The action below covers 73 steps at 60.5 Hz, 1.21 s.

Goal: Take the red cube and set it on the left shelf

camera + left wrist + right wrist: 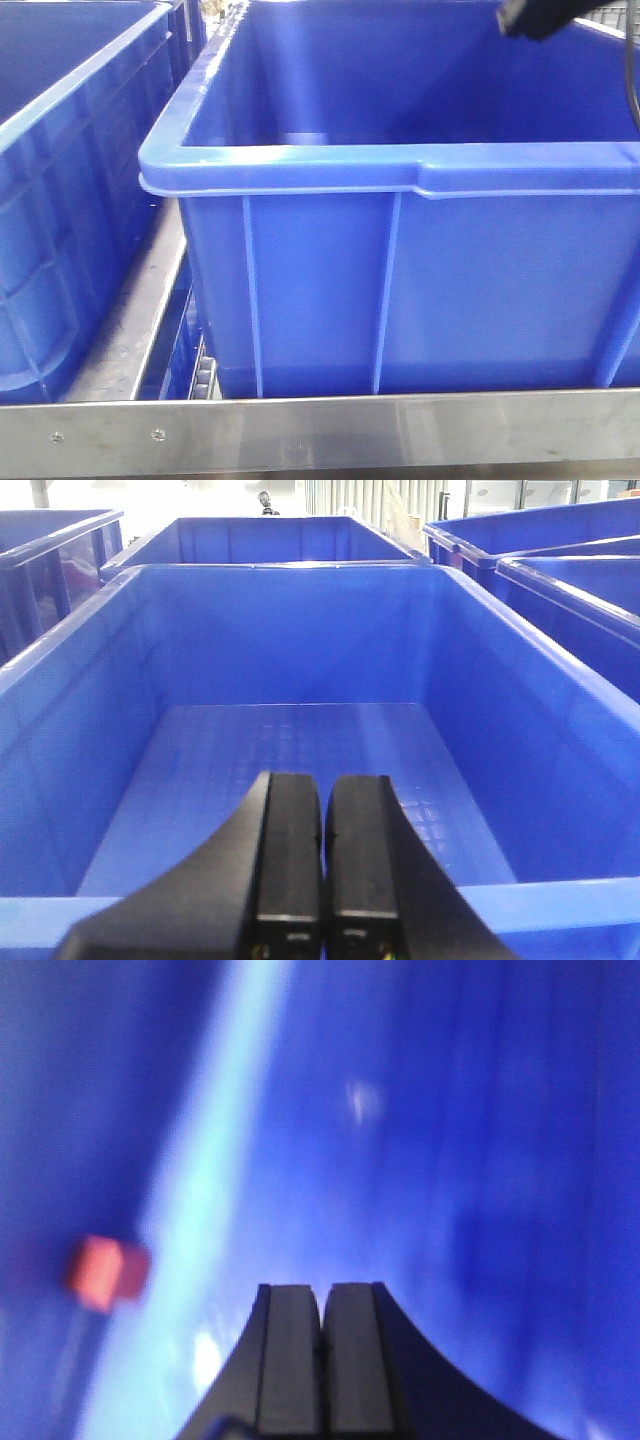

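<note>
Grippers are sitting pressed together on both arms, neither one pinching anything, as the pickup step is getting under way. Seen from the right wrist, the right gripper (pixel 322 1350) is pointing into a blue bin (pixel 450 1160), and the red cube (pixel 106 1272) is lying well off to its left and slightly ahead, near a pale glare streak on the plastic; the view is blurred, so how the cube is turned cannot be told. Seen from the left wrist, the left gripper (pixel 322 865) is hovering just above the near rim of a large blue bin (pixel 300 580) whose ribbed floor is showing no cube. From the front view, only a dark piece of arm (pixel 545 15) is showing above the far right corner of the big bin (pixel 400 170).

Judging by this, the right arm is doing the picking. To do it well, it is needing to swing left until the cube sits dead ahead between the fingers, spread them wide before descending, and close only once both pads are flanking opposite faces. Closed fingers coming down would likely knock the cube toward the wall.
</note>
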Available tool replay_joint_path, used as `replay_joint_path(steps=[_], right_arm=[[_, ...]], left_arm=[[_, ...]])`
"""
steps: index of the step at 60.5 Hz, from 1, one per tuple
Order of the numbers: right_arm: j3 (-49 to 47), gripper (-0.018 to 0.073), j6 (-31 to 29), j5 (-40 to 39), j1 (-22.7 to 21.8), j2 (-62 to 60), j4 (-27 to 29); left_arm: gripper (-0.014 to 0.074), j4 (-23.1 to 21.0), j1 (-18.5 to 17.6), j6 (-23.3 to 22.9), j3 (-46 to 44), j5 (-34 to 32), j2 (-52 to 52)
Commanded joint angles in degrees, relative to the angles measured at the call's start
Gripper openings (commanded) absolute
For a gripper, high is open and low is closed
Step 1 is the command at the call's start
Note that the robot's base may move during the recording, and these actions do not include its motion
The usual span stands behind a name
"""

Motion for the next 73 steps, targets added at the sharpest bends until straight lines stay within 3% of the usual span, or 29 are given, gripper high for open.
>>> replay_joint_path(steps=[1, 16, 20, 27, 49, 73], right_arm=[[-2.1, 0.0074, 0.1, -2.3, -0.2, -2.2, -0.9], [-2.1, 0.0065, 0.1, -2.7, -0.2, -3.5, -2.4], [-1.9, 0.0017, 0.1, -4.9, -0.2, -5.1, -2.7], [1.1, 0.0022, 0.1, -10.4, -0.2, -8.9, -3.7], [26.9, 0.0022, 0.1, -34.2, -0.6, -28.7, -10.0], [51.4, 0.0022, 0.1, -37.2, -10.9, -55.2, -10.0]], left_arm=[[0.0101, 0.0, 0.0, 0.0, 1.4, -4.7, -0.9], [0.0101, 0.0, 0.0, 0.0, 1.4, -4.7, -0.9], [0.0101, 0.0, 0.1, 0.0, 1.4, -4.7, -0.9], [0.0101, 0.0, 0.1, 0.0, 1.4, -4.7, -0.9], [0.0101, 0.0, 0.1, 0.0, 1.4, -4.7, -0.9], [0.0101, 0.0, 0.1, 0.0, 1.4, -4.7, -0.9]])
